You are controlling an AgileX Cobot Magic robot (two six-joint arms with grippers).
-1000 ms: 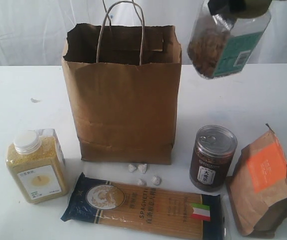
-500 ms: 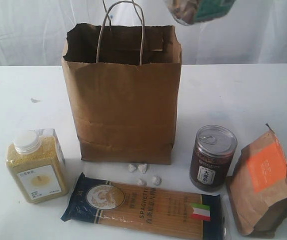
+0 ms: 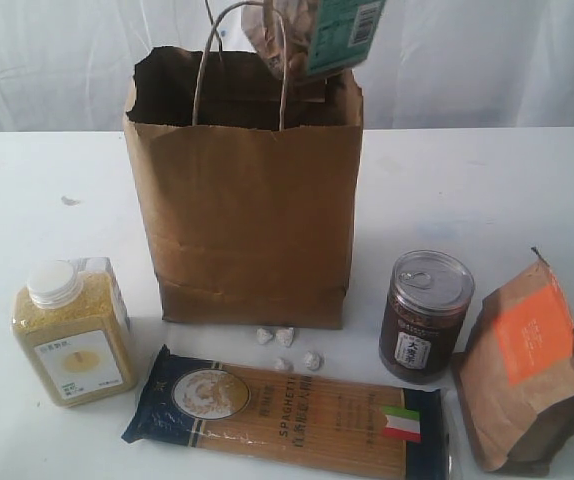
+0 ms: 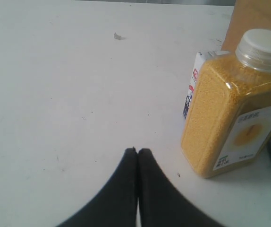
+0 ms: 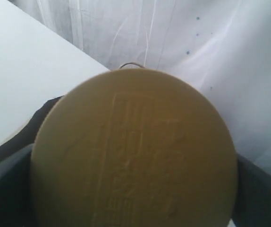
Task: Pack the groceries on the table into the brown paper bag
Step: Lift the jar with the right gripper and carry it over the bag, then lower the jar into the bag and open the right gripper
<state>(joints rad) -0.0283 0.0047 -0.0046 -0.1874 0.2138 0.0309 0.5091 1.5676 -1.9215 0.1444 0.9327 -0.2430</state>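
One item only has moved in the last second; all the other groceries lie as they were.

At the left, the left gripper [image 4: 136, 152] is low over the table [image 4: 55, 94]. Its two fingers are pressed together and nothing is between them. A little ahead of it and off to one side stands the yellow-grain bottle [image 4: 234, 109]. Touching or almost touching the bottle, on the side away from the gripper, is the small blue-silver carton [image 4: 195, 80].

The spaghetti packet [image 3: 287, 405] lies flat in front of the brown paper bag [image 3: 247, 200], well below the right gripper [image 5: 135, 203]. That gripper is outside the exterior view. In its wrist view the dark jaws stand at both sides of the brown lid [image 5: 133, 142], closed on the clear jar [image 3: 317, 35], which hangs under the gripper.

A second ago this jar was in the air to the right of the bag. Now it is tilted above the open mouth, partly behind a cord handle [image 3: 242, 60]. I judge that the carrying is almost finished. What remains for this item is to lower it past the rim and let it go. The handle loop is close to the jar and could catch on it.

The dark can [image 3: 425, 315] and the orange-labelled pouch [image 3: 527, 370] stand on the table far below that gripper and to its right, not yet packed.
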